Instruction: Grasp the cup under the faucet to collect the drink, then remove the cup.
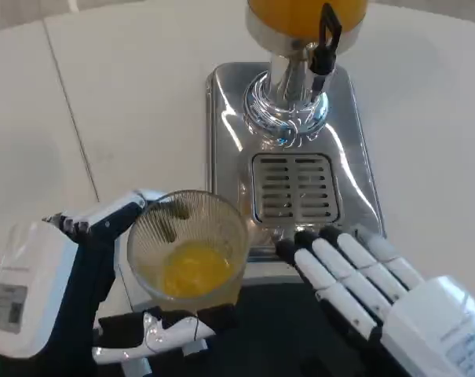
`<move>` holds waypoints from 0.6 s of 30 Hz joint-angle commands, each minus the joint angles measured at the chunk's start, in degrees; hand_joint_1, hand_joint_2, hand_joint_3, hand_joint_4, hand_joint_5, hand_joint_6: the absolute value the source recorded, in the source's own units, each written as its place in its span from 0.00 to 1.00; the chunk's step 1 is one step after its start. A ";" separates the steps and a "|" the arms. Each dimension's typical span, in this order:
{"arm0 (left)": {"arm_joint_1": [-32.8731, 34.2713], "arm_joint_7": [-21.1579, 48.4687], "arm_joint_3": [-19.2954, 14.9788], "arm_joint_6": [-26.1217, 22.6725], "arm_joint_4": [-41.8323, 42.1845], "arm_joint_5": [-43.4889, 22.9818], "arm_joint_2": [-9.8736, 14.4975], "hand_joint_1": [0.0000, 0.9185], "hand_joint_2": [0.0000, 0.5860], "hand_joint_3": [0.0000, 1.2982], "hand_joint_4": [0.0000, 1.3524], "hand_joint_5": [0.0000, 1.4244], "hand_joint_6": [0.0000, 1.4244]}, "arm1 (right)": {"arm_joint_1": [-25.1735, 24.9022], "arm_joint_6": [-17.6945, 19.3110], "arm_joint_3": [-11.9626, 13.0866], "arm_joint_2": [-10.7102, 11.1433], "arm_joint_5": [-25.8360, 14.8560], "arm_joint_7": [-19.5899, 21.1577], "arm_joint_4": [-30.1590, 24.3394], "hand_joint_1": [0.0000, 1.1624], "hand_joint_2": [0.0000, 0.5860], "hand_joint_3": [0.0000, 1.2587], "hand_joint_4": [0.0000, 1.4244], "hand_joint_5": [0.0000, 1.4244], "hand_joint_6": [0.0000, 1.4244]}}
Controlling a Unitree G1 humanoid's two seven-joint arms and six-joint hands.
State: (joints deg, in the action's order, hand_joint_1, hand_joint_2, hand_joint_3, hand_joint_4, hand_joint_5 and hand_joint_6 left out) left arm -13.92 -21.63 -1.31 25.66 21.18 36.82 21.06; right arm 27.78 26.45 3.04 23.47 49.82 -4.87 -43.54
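Two hands are in view at the near edge of the white table. The left hand holds the cup: its fingers wrap the far-left side of the ribbed clear wall, and another finger lies along the near side below the base. The cup stands upright in that grip, with a shallow pool of orange drink at its bottom. It sits clear of the faucet, toward the near-left of the drip grate, with its right wall at or just over the tray's front-left corner.

The right hand holds nothing. Its fingers are extended and lie close side by side, pointing toward the far-left, with the fingertips hovering above the near edge of the steel tray, just right of the cup. They do not touch the cup.

The dispenser stands on the tray beyond both sets of fingers. Its tank of orange liquid is cut off by the top edge, and the black faucet handle hangs at its front right, above the grate.
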 commanded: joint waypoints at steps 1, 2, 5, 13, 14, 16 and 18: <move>-0.72 0.18 -0.34 2.24 1.51 0.48 -0.84 0.83 0.00 0.88 0.91 1.00 1.00 | 1.97 2.04 0.61 -0.43 -0.17 1.57 -0.58 0.08 0.97 0.00 0.00 0.00 0.00; -0.63 0.13 -0.31 2.40 1.43 0.64 -0.85 0.83 0.00 0.88 0.91 1.00 1.00 | 2.12 2.44 0.47 -0.47 0.23 1.73 -0.23 0.08 0.98 0.00 0.00 0.00 0.00; -0.34 -0.18 -0.28 2.47 1.37 1.05 -1.11 0.83 0.00 0.88 0.91 1.00 1.00 | 1.64 2.71 0.75 -0.63 0.22 2.21 0.93 0.08 0.98 0.00 0.00 0.00 0.00; -1.27 -0.66 -1.31 4.03 1.37 1.27 -1.80 0.83 0.00 0.88 0.91 1.00 1.00 | 0.37 1.91 1.71 -0.63 -1.41 0.72 1.06 0.08 0.99 0.00 0.00 0.00 0.00; -1.45 -0.48 -1.37 4.26 1.47 1.21 -1.90 0.83 0.00 0.88 0.91 1.00 1.00 | 0.39 1.79 1.66 -0.78 -1.39 0.68 0.99 0.08 0.99 0.00 0.00 0.00 0.00; -1.66 -0.17 -1.42 4.60 1.59 1.21 -2.06 0.83 0.00 0.88 0.91 1.00 1.00 | 0.40 1.36 1.24 -1.34 -0.98 0.49 0.61 0.08 0.99 0.00 0.00 0.00 0.00; -1.77 0.12 -1.39 4.77 1.59 1.24 -2.23 0.83 0.00 0.88 0.91 1.00 1.00 | 0.40 0.90 0.86 -1.86 -0.67 0.35 0.30 0.08 0.99 0.00 0.00 0.00 0.00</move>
State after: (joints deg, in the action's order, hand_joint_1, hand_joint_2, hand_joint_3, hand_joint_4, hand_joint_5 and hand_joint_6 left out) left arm -15.30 -21.40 -2.51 28.30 21.26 38.38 19.33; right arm 27.82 28.10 4.11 22.35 49.33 -3.80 -42.47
